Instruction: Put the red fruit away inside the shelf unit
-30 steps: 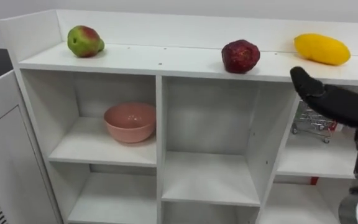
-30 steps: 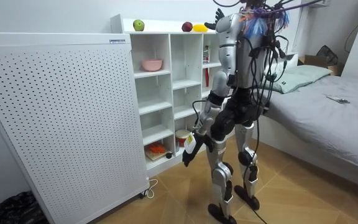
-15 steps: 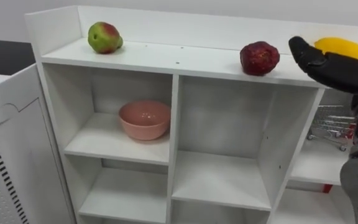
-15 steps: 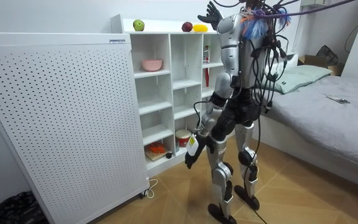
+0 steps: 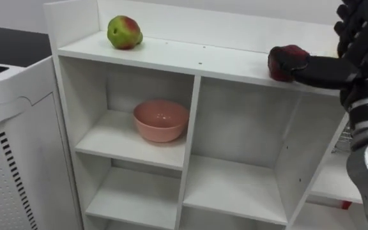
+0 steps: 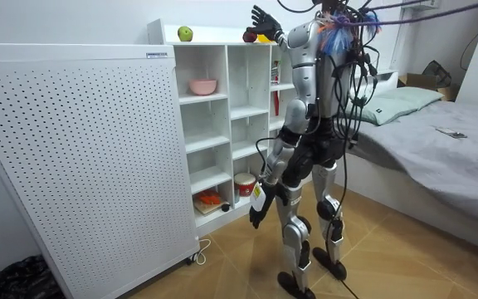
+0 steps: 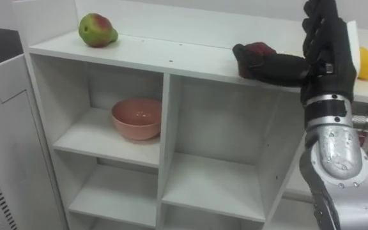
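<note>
Right hand (image 7: 328,45) has risen, thumb against the red fruit (image 7: 258,48).

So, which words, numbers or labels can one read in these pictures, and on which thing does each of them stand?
Small dark label on the top edge of the white perforated panel: too small to read.
White shelf unit, pink bowl, green and red fruit, dark red fruit: no print visible on them.
No text can be read anywhere in these views.
</note>
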